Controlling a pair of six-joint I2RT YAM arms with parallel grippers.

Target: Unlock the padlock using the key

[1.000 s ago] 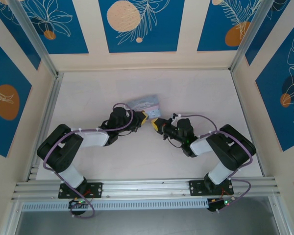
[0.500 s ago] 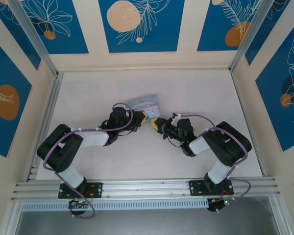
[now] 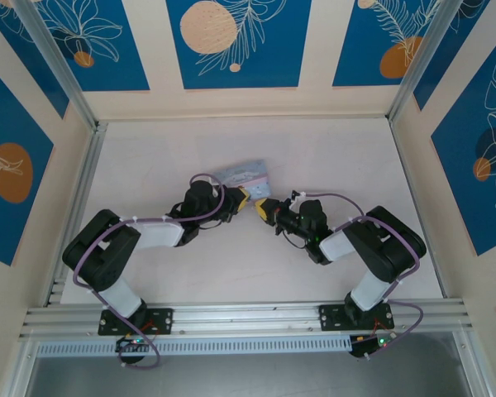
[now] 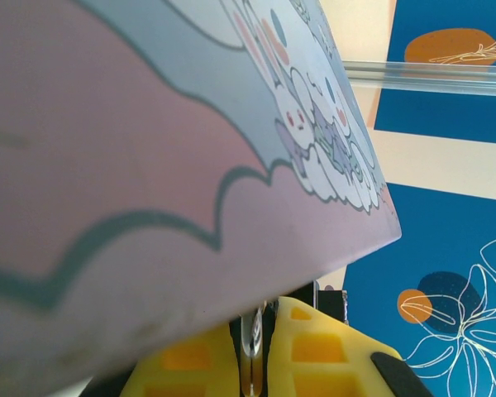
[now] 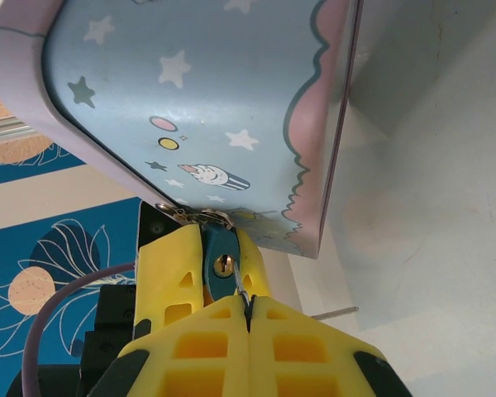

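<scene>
The small teal padlock point(image 5: 217, 265) hangs at the corner of the light-blue tin point(image 5: 207, 107), clamped between the yellow fingers point(image 5: 169, 265) of my left gripper point(image 3: 245, 199). Its brass keyhole faces my right gripper point(image 5: 249, 302), which is shut on the slim key point(image 5: 241, 285). The key's tip sits at the right edge of the keyhole. In the left wrist view my left gripper point(image 4: 260, 331) is shut on a thin shiny metal part under the tin point(image 4: 149, 165). Seen from above, my right gripper point(image 3: 262, 208) meets the left one tip to tip.
The tin point(image 3: 246, 174) lies mid-table just behind both grippers. Nothing lies on the white table point(image 5: 430, 207) to the right of the right gripper. Frame rails point(image 3: 74, 198) and walls line the table's sides.
The right arm's elbow has shifted slightly inward. Both grippers stay together at the padlock.
</scene>
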